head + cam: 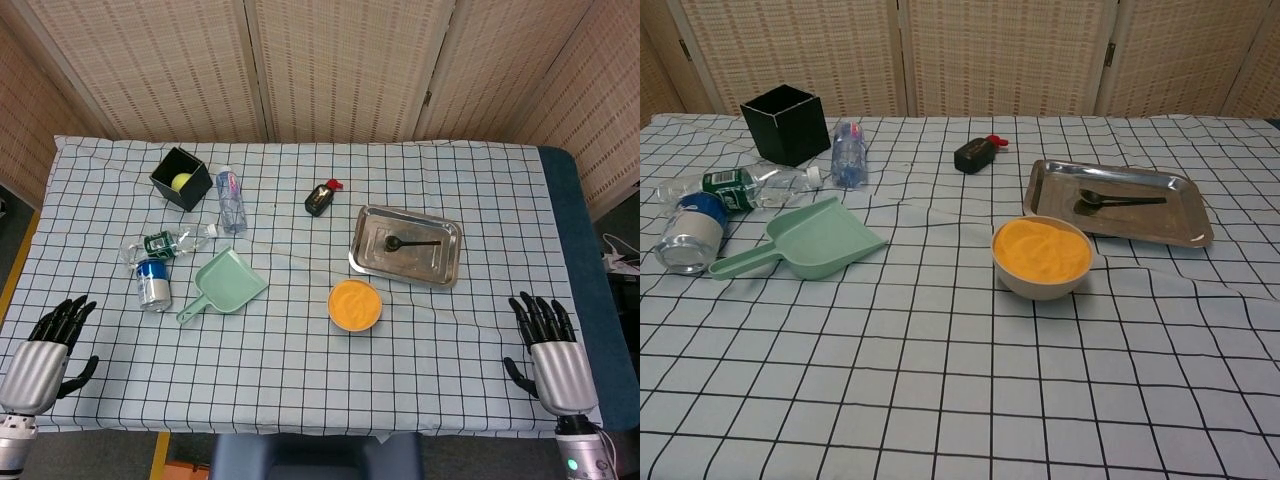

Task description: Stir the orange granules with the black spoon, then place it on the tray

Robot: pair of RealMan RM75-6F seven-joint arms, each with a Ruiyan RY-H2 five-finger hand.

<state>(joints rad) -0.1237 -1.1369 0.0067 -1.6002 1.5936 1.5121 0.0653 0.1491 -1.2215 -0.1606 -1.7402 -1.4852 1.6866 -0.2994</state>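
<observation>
The black spoon [411, 242] [1118, 200] lies flat in the metal tray [443, 265] [1185, 232], bowl end to the left. A white bowl of orange granules [354, 305] [1042, 254] stands just in front of the tray's left corner. My right hand [548, 354] hovers open at the table's near right corner, fingers spread, far from the tray. My left hand [43, 352] is open at the near left corner, holding nothing. Neither hand shows in the chest view.
A green dustpan [220, 284] [805, 241], a blue-capped jar [152, 284], two lying bottles [230, 199] [166, 241] and a black box [181, 178] with a yellow ball fill the left half. A small black bottle [321, 198] lies left of the tray.
</observation>
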